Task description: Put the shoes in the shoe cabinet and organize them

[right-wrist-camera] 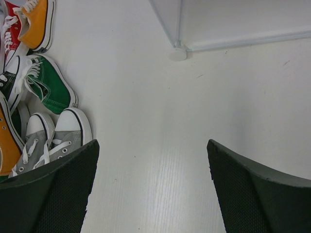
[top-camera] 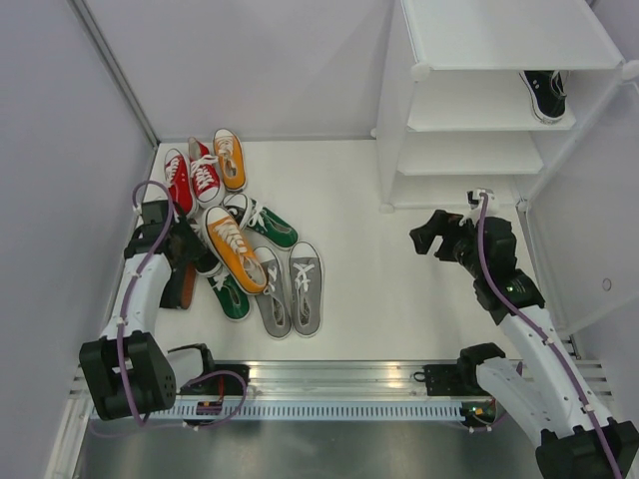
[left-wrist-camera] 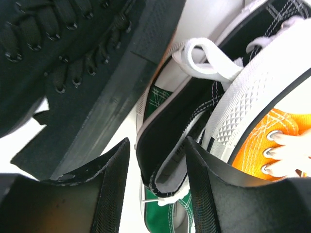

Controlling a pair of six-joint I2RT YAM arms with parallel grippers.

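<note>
1. The left end effector (left-wrist-camera: pixel 158 144) is sitting low in the heap of shoes at the left of the white worktop (top-camera: pixel 359 200). Its black fingers (left-wrist-camera: pixel 112 184) are straddling the heel rim of a black low-top canvas sneaker (left-wrist-camera: pixel 163 121) with a white sole. Whether they are clamping it cannot be told.
2. An orange sneaker (left-wrist-camera: pixel 262 141) is lying against that shoe, and a green sneaker (left-wrist-camera: pixel 165 218) is showing beneath it.
3. The right end effector (right-wrist-camera: pixel 151 145) is hanging released, jaws wide apart, over the worktop near the cabinet's foot.
4. The tall white translucent plastic shoe cabinet (top-camera: pixel 499 35) is standing at the far right, with one black sneaker (top-camera: pixel 544 95) resting on an upper shelf.
5. The red pair (top-camera: pixel 192 180) and grey pair (top-camera: pixel 290 289) are lying on the worktop.
</note>
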